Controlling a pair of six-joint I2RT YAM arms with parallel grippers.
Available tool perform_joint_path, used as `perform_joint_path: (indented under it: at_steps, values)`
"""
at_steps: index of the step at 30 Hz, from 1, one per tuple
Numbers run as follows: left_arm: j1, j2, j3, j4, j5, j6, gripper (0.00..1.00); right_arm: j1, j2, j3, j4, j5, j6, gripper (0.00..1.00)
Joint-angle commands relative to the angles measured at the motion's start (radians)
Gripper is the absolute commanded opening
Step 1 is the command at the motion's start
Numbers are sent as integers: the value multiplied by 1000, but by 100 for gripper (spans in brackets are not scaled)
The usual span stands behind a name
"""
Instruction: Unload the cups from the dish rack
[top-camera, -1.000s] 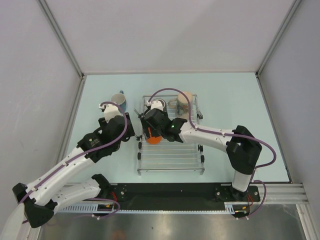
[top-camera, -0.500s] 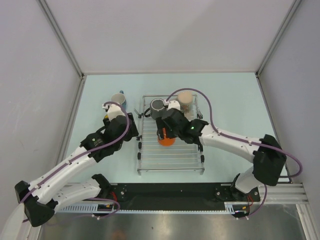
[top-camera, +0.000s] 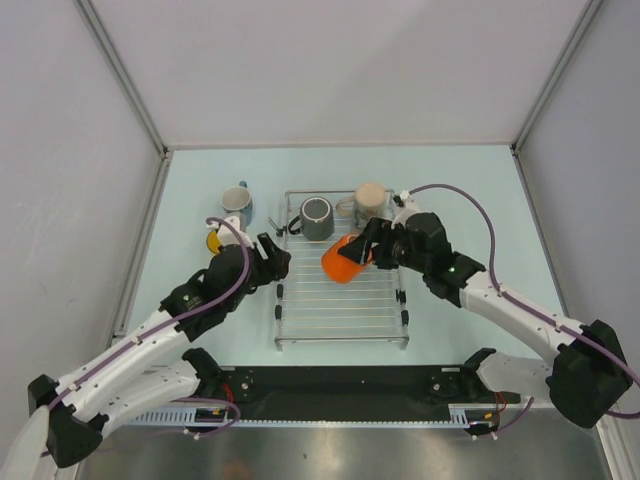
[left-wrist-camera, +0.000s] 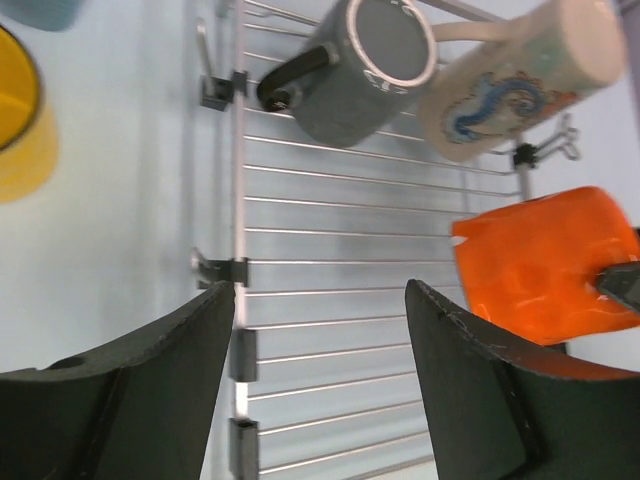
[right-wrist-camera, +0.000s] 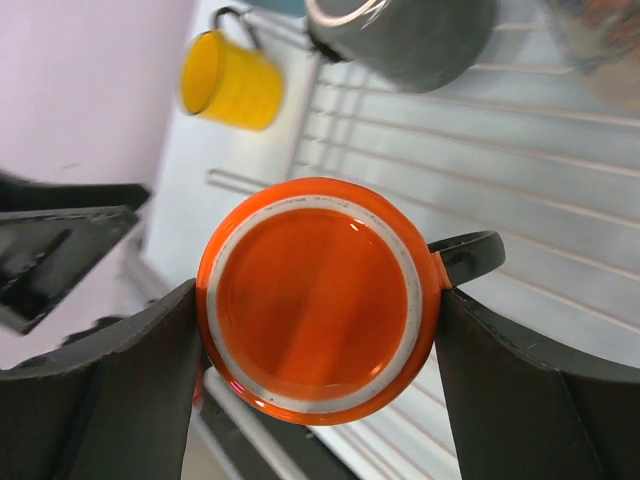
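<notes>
Orange cup raised over the dish rack
It is clamped by the right pincer for removal; the left pincer is seen open, empty, at the rack's left edge.

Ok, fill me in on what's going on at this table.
The arms are unloading mugs from the dish rack. The right fingers grip the orange mug, tipped on its side over the rack's right half. The left fingers are open and empty near the rack's left edge. The dark grey mug and beige mug sit at the rack's far end; the yellow mug and blue mug are on the table to its left.
</notes>
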Motion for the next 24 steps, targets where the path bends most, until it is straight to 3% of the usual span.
perform_joint_path:
  at_steps: [1, 4, 11, 15, 24]
  values:
    - [7, -77, -92, 295, 177, -37, 74, -61, -78, -101, 490, -334, 205, 0]
    - [7, -101, -157, 428, 275, -54, 74, -91, -84, -178, 671, -410, 311, 0]
    - [7, -120, -298, 745, 441, -137, 73, -109, -106, -265, 903, -433, 459, 0]
    - [7, -121, -335, 882, 502, -184, 72, -109, -127, -282, 913, -421, 471, 0]
    - [5, -158, -335, 930, 518, -216, 71, -109, -155, -318, 927, -402, 493, 0]
